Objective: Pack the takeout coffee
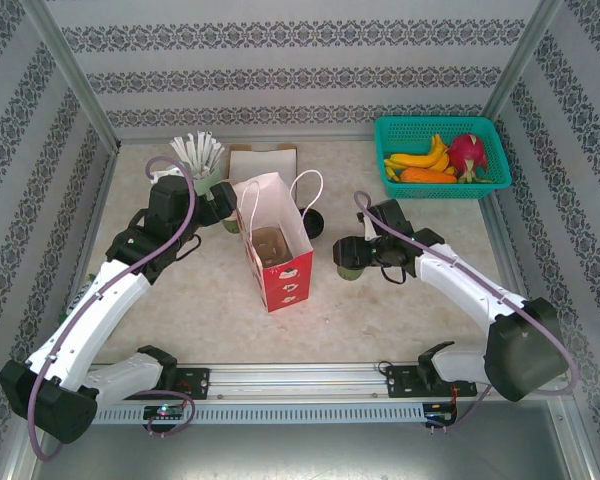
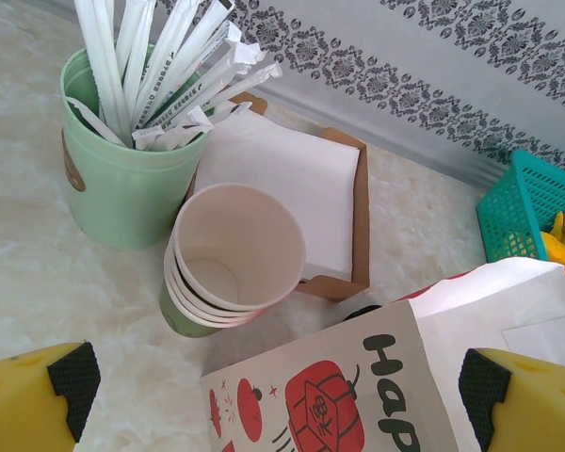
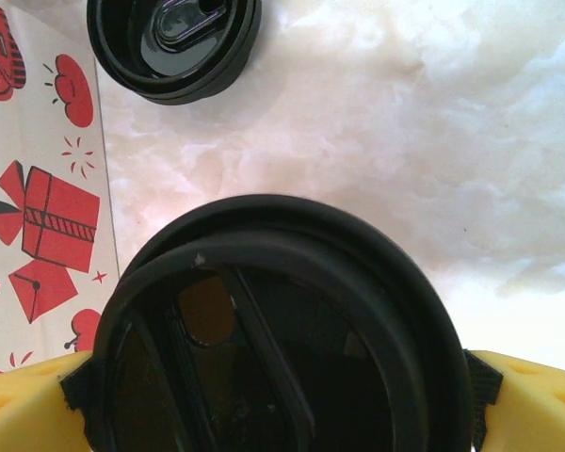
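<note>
From above, I see the takeout coffee (image 1: 348,268) standing on the table (image 1: 210,310) right of the paper bag (image 1: 275,250), with the right gripper (image 1: 352,250) around it. My left wrist camera shows the left gripper (image 2: 282,391) spread wide and empty before stacked cups (image 2: 231,259). The right wrist camera shows pads (image 3: 80,391) flanking the black lid (image 3: 282,330); whether they are gripping it, I cannot tell.

– Where does your lidded cup (image 1: 348,268) stand?
– Just right of the bag (image 1: 283,280), mid-table; loose lids (image 1: 313,222) lie beyond it; your basket (image 1: 435,121) sits far right; far left, straw cup (image 2: 122,188), tray (image 2: 361,217) right of it; stacked cups (image 2: 231,259) lie nearer you.
</note>
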Tool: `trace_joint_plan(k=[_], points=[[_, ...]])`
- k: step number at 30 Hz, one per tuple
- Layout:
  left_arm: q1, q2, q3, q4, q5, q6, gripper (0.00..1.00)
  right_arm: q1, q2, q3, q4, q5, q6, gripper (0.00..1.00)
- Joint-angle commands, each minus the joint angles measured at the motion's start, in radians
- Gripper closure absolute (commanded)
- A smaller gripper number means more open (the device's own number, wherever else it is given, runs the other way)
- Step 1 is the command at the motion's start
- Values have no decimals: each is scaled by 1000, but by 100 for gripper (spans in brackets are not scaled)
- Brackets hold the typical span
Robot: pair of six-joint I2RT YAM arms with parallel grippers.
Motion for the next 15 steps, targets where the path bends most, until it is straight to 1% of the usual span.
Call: trace_joint_plan(k=[1, 6, 15], points=[[12, 0, -16, 44, -1, 22, 0, 10, 22, 52, -113, 31, -2, 2], [12, 2, -25, 58, -12, 16, 0, 12, 79, 130, -213, 28, 34, 2], [12, 4, -31, 58, -22, 24, 0, 18, 217, 343, -454, 21, 59, 2]])
